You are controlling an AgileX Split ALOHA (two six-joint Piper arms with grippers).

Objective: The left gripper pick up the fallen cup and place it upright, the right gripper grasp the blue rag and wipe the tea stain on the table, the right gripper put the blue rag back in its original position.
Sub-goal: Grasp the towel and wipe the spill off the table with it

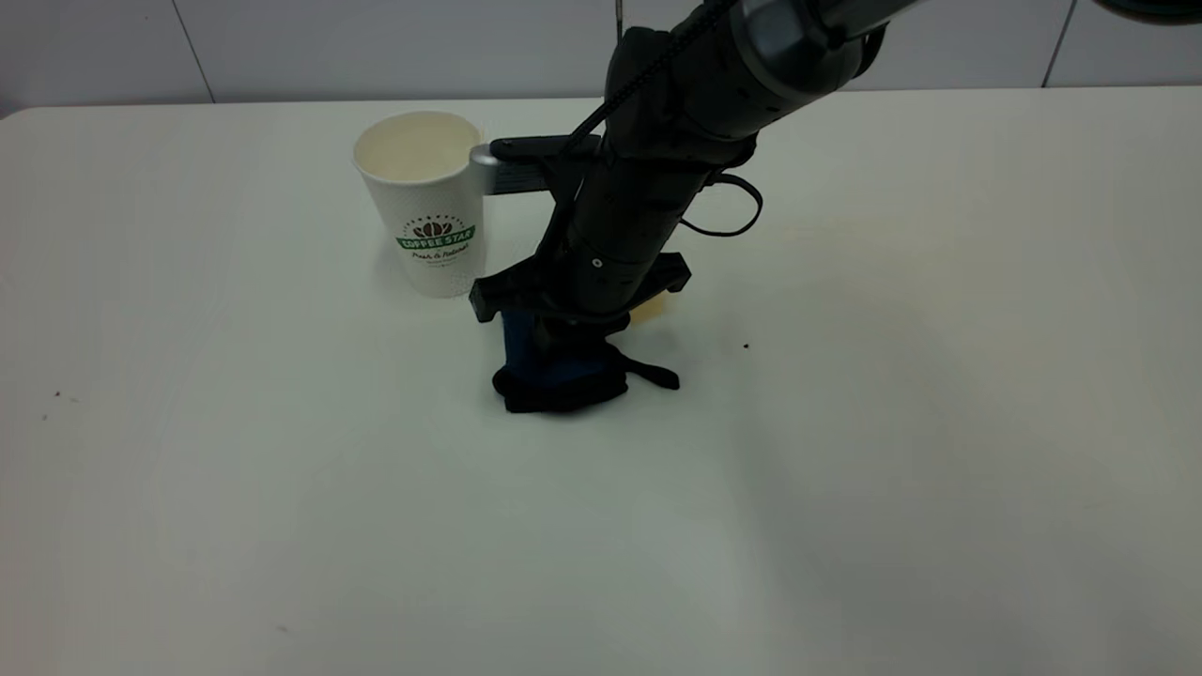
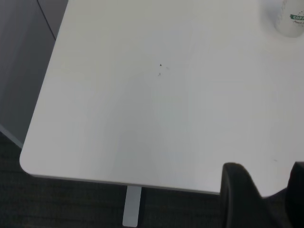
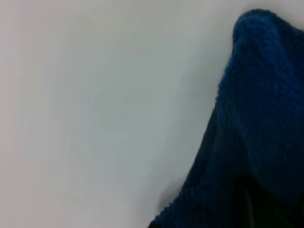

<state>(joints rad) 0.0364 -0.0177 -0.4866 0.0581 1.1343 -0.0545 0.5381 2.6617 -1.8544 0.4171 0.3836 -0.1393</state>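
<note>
The white paper cup (image 1: 427, 207) with a green logo stands upright on the table at the back left; its base also shows in the left wrist view (image 2: 290, 21). My right gripper (image 1: 562, 361) points down, shut on the dark blue rag (image 1: 559, 380), which is pressed bunched onto the table just right of and in front of the cup. The rag fills one side of the right wrist view (image 3: 261, 118). A pale yellow tea stain (image 1: 650, 308) shows beside the gripper. My left gripper (image 2: 268, 192) is open and empty over the table's near-left corner, out of the exterior view.
The white table (image 1: 892, 422) stretches wide on all sides. A dark bar on the right arm (image 1: 526, 161) reaches close to the cup's rim. Small dark specks (image 1: 747, 345) lie on the table. The table's edge and corner (image 2: 28, 161) show in the left wrist view.
</note>
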